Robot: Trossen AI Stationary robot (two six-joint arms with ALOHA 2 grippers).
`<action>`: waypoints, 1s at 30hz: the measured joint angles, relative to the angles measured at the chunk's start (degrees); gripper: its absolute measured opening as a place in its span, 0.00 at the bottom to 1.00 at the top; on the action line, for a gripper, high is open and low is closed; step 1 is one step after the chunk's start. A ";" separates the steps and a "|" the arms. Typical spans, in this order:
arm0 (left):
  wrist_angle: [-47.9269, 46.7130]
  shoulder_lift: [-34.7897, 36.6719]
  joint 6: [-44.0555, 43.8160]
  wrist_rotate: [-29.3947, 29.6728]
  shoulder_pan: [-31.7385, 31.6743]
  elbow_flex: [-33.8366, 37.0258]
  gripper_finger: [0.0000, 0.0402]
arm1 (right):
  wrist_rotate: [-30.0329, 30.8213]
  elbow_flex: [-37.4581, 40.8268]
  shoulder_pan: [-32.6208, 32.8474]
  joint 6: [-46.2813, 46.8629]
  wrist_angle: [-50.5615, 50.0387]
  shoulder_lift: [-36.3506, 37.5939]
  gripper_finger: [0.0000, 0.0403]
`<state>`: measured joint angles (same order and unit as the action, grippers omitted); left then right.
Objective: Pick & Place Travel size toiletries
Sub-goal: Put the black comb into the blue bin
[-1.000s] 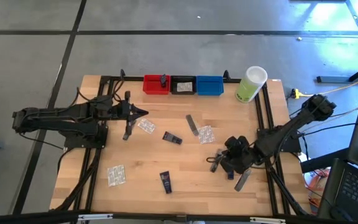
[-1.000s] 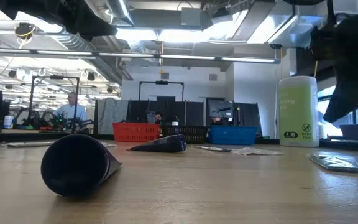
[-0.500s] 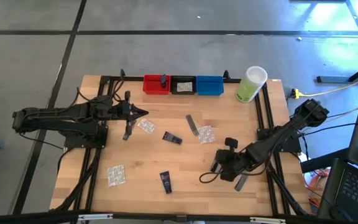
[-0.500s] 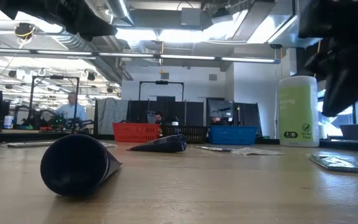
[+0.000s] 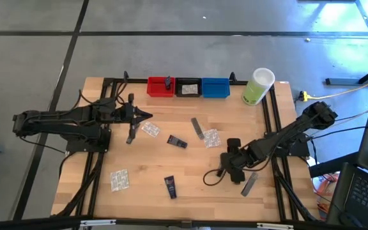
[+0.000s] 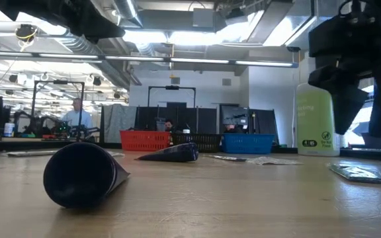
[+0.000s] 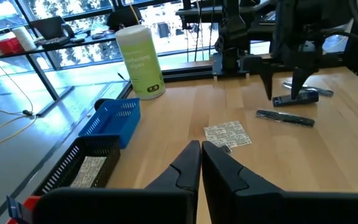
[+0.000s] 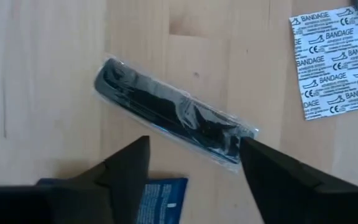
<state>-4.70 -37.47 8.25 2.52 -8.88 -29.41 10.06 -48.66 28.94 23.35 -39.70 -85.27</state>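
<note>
Pale wood surface (image 5: 190,191), toiletries scattered on it. Bandage packets are seen at (image 5: 211,137), (image 5: 149,129) and (image 5: 119,180), navy tubes at (image 5: 177,141) and (image 5: 170,186), and a slim grey sachet (image 5: 198,128) mid-surface.

Change noted over the last second: the right pincer (image 5: 229,167) has been turned and opened, while being kept almost in place. In the right wrist view its fingers are spread wide and empty, framing a clear-wrapped dark sachet (image 8: 173,112) that lies flat between them. A blue-labelled tube (image 8: 160,193) is just beside it, and a packet (image 8: 334,59) lies a little farther off.

Judged meaning: an approach has been lined up, but nothing is lifted yet. A descent and closure across the sachet's narrow width are likely needed; the flat wrap may slip.

The left pincer (image 5: 147,116) is parked near the red bin (image 5: 160,88), fingers pressed together, holding nothing.
</note>
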 joint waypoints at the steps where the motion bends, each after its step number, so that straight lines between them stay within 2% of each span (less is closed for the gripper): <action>1: 0.01 0.00 0.00 0.00 0.00 0.00 0.03 | -0.37 0.00 -0.61 -0.78 -0.03 0.00 0.67; 6: 0.01 0.00 0.00 0.00 0.00 0.00 0.02 | -0.86 0.00 -3.32 -5.68 -0.39 0.02 0.73; 18: -0.01 0.00 -0.02 -0.70 0.00 0.00 0.02 | -5.04 0.02 -8.23 -10.69 -0.37 -0.06 0.71; 24: -0.01 0.00 -0.02 -0.72 0.00 0.00 0.03 | -7.24 0.02 -9.59 -13.46 -0.11 -4.76 0.74; 30: -0.07 -0.02 -0.02 -0.74 0.00 0.00 0.03 | -8.87 0.07 -9.74 -14.84 0.83 -8.96 0.72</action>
<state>-4.76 -37.50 8.23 1.78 -8.88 -29.41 1.19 -48.60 19.20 8.51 -38.87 -94.23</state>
